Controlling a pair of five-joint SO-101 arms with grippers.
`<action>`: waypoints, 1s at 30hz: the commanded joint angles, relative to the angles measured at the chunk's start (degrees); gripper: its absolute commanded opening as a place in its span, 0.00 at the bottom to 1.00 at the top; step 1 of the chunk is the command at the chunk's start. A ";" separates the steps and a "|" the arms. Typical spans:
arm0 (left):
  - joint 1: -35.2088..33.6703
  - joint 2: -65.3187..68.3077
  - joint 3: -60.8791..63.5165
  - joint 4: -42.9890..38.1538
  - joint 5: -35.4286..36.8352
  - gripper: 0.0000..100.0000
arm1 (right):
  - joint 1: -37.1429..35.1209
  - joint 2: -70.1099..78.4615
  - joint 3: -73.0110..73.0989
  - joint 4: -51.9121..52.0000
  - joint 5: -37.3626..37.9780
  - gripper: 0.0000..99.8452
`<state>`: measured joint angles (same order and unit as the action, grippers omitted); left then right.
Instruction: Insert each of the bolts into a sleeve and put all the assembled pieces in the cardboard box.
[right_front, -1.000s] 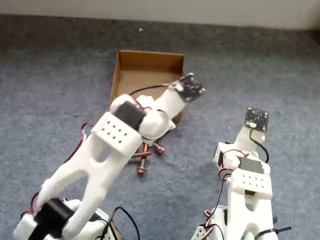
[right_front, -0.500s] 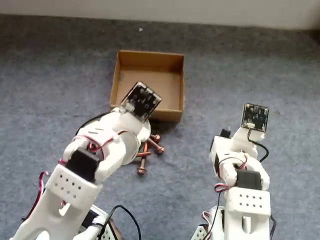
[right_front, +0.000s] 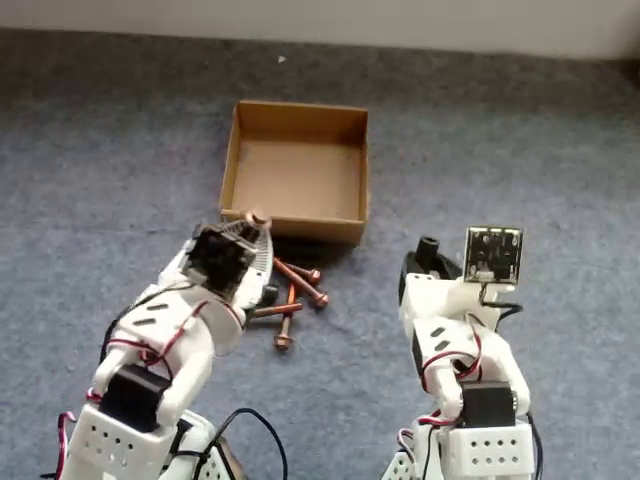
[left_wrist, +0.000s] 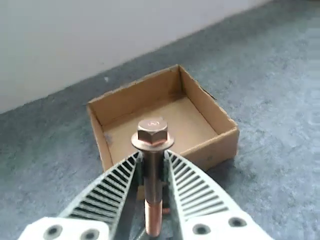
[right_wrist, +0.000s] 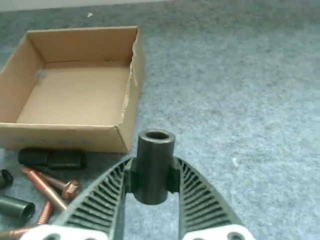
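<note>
Two parts in hand: left gripper (left_wrist: 152, 158) clenched on bolt (left_wrist: 152, 135) shank, head clear, frame centre; right gripper (right_wrist: 152, 169) clenched on sleeve (right_wrist: 155, 150) mid-body, lower centre. Both likely rigid, heavy-ish, slick metal; grip mid-length, firmly.

Legible text, numbers, signs: none.

- Entry 1: bolt (left_wrist: 152, 137), held in my left end effector (left_wrist: 152, 156). Faint raised marks on the hexagon head, which I cannot read.
- Entry 2: cardboard box (left_wrist: 150, 92), at 12 o'clock from my arms. Small bluish smudge on an inner wall, no letters I can make out.
- Entry 3: sleeve (right_wrist: 154, 150), gripped in my right end effector (right_wrist: 152, 166). No readable print.
</note>
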<state>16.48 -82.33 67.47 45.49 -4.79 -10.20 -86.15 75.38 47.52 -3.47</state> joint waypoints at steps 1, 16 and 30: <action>-5.05 -7.52 3.03 -4.22 6.33 0.00 | -3.74 -3.38 -0.75 -0.22 0.00 0.01; -5.41 -18.95 3.65 -8.09 13.36 0.00 | -26.86 -9.98 7.96 -16.04 8.35 0.01; 6.81 -18.95 3.91 -10.02 17.14 0.01 | -35.56 -9.98 12.35 -17.54 11.78 0.01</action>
<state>21.23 -100.62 71.96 36.97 12.00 -44.57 -95.21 87.96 31.60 7.25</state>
